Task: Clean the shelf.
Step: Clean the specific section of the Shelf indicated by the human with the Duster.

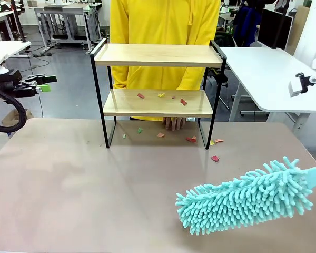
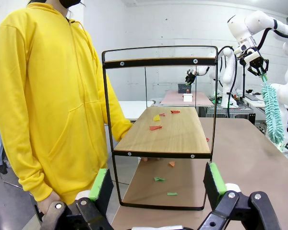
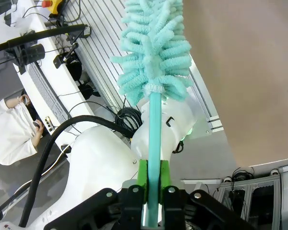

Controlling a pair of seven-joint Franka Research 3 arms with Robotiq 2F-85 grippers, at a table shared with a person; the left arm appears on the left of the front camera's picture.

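Duster [image 1: 242,203] in right claw [image 3: 152,175], scraps [image 1: 183,101] on shelf [image 1: 158,55]

The right gripper [image 3: 152,173] pinches the handle of a teal duster [image 3: 151,52], fluffy head at top centre, brown table [image 3: 249,72] right.

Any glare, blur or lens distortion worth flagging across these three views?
Front view: even light, soft sheen on the table, duster sharp. Left wrist view: wide-angle lens slightly bows the shelf frame, focus fine. Right wrist view: duster handle in the shut right gripper crisp, no motion blur.
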